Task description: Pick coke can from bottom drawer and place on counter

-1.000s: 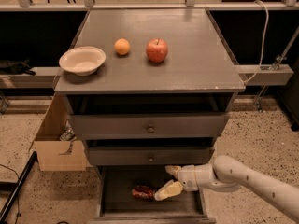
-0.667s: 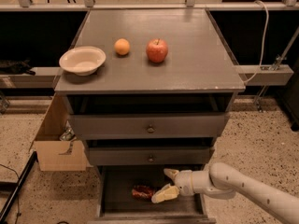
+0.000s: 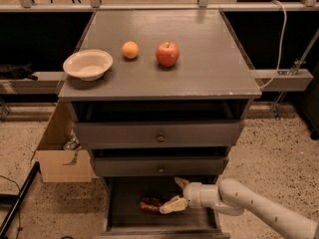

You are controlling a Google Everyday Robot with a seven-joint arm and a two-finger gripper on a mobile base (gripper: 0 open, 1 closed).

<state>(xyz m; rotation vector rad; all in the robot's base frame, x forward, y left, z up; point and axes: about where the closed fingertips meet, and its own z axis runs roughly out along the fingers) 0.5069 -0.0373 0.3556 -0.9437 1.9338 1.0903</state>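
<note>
Your gripper (image 3: 169, 195) is down inside the bottom drawer (image 3: 199, 222), reaching in from the right, fingers spread apart and holding nothing. The can (image 3: 150, 203) lies on the drawer floor just left of the gripper. The lower finger's tip meets or overlaps the can's right end, and you cannot tell if they touch. The upper finger sits well above and to the right, clear of the can.

The can is on its side, long axis running roughly left to right across the drawer. Which end is the top cannot be told.

On the counter (image 3: 209, 78) sit a bowl (image 3: 87, 63), an orange (image 3: 130, 50) and an apple (image 3: 167, 54), all apart from each other. A cardboard box (image 3: 62, 156) stands left of the cabinet on a speckled floor (image 3: 269, 153).
</note>
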